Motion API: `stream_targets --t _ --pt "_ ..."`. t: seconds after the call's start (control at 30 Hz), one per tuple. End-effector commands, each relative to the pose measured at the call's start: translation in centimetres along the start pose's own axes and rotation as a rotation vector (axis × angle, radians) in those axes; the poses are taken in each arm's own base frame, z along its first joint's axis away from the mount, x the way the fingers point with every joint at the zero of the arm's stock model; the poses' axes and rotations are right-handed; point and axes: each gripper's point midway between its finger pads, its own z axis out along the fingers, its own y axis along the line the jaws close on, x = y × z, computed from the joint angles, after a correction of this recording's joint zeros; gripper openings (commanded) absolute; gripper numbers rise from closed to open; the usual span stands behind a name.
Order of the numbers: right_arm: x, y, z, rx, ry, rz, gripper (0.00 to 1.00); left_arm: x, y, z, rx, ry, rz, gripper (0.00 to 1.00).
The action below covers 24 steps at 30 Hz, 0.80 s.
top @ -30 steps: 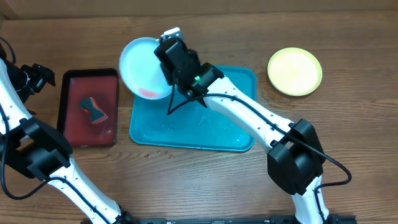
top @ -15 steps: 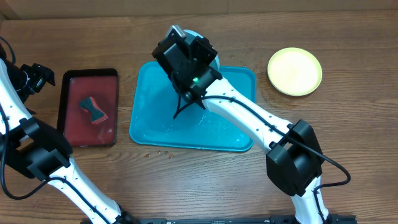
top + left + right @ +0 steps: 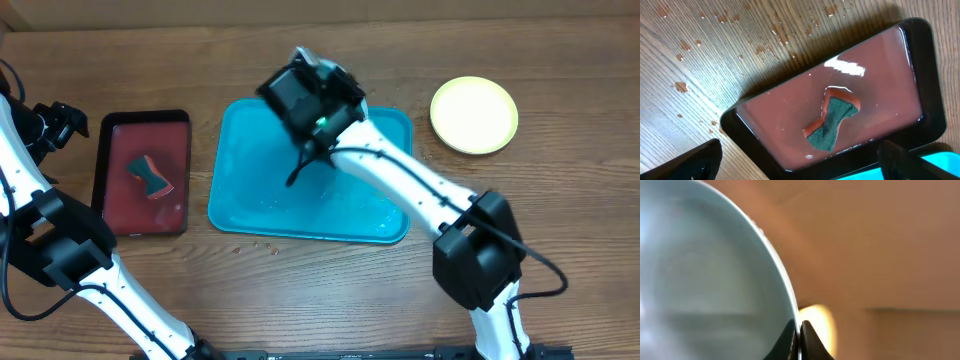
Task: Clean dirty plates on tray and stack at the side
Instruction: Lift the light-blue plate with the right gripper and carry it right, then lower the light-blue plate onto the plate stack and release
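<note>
While the overhead view is hiding the round pale mint plastic plate (image 3: 705,280) behind the right wrist over the large turquoise rectangular plastic tray (image 3: 250,190), the right wrist view is showing the right gripper (image 3: 799,332) with fingers pinching that plate's rim. The left gripper (image 3: 800,162), fingers spread, is hovering above a dark red black-rimmed tray (image 3: 920,75) holding a sponge (image 3: 832,122) on the wooden counter (image 3: 560,220).
</note>
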Motion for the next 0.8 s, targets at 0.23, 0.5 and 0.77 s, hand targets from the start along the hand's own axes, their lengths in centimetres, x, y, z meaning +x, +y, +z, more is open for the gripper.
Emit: stream_targets --t 0.23,0.5,0.77 --pt "5.8 -6.3 3.5 -0.967 0.207 0.812 0.04 -0.1 -0.3 -1.4 0.021 -0.035 0.024 1.0" --pt "21.2 -16.7 10.6 -0.73 0.467 1.138 0.04 -0.1 -0.3 -1.4 0.021 -0.035 0.024 1.0" --pt "27.5 -16.6 14.5 -0.662 0.489 1.221 0.04 -0.1 -0.3 -1.4 0.021 -0.035 0.024 1.0"
